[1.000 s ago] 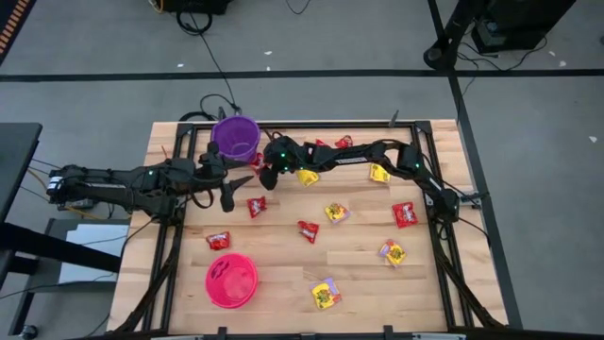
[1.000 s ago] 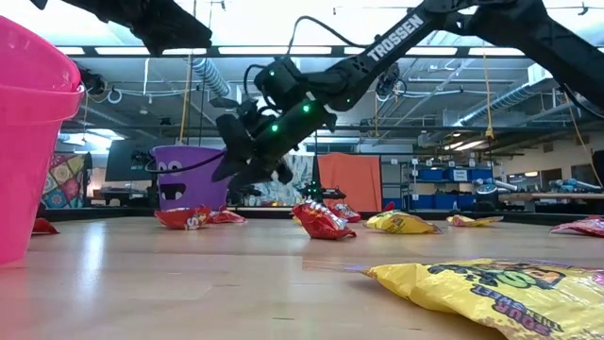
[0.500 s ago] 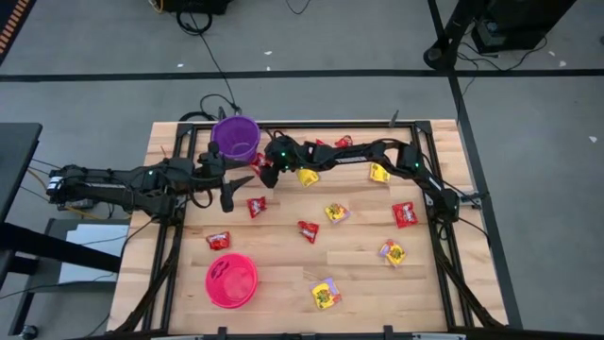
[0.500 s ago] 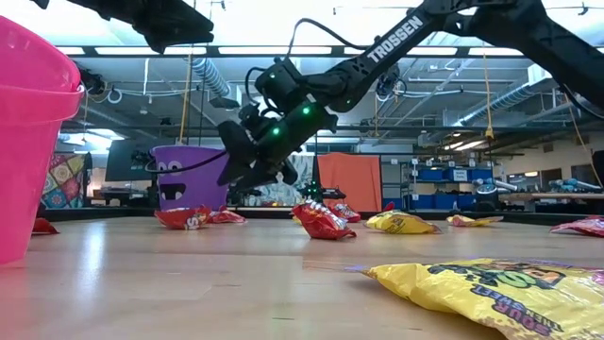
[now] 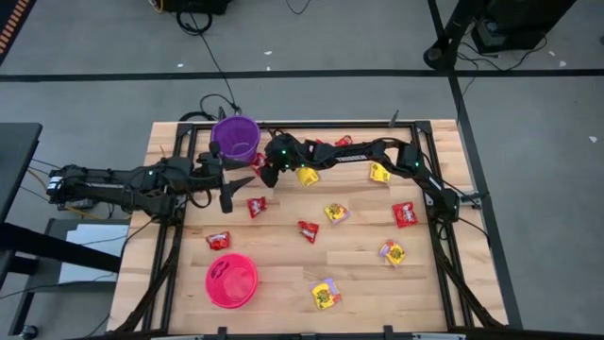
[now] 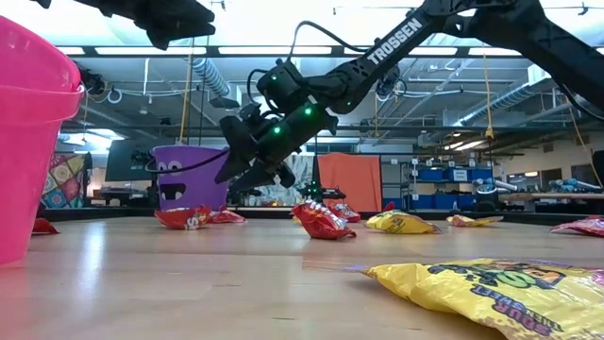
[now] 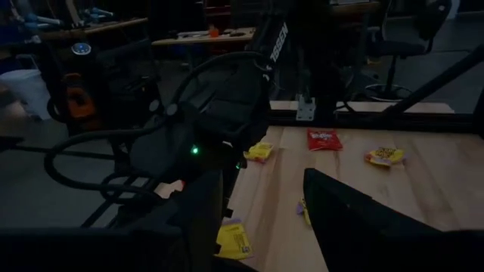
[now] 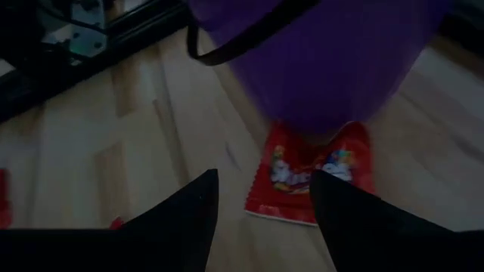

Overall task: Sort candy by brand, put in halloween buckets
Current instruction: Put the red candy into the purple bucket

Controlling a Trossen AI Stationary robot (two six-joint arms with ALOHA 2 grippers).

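The purple bucket (image 5: pixel 235 138) stands at the far left of the table and the pink bucket (image 5: pixel 231 280) at the near left. Red and yellow candy packets lie flat over the table. One red packet (image 8: pixel 310 181) lies with its far end against the purple bucket's foot (image 8: pixel 333 83). My right gripper (image 8: pixel 261 200) hangs open a little above the table just short of this packet, pointing slantwise down at it (image 6: pixel 236 172). My left gripper (image 5: pixel 231 189) is open and held high near the purple bucket, with nothing between its fingers (image 7: pixel 261 219).
Loose packets lie nearby: red ones (image 5: pixel 256 206) (image 5: pixel 308 230) (image 5: pixel 218 241) (image 5: pixel 405 214) and yellow ones (image 5: pixel 308 176) (image 5: pixel 337 212) (image 5: pixel 392 252) (image 5: pixel 326 294). A black frame runs along the table's edges (image 5: pixel 176 227). The two grippers stand close together beside the purple bucket.
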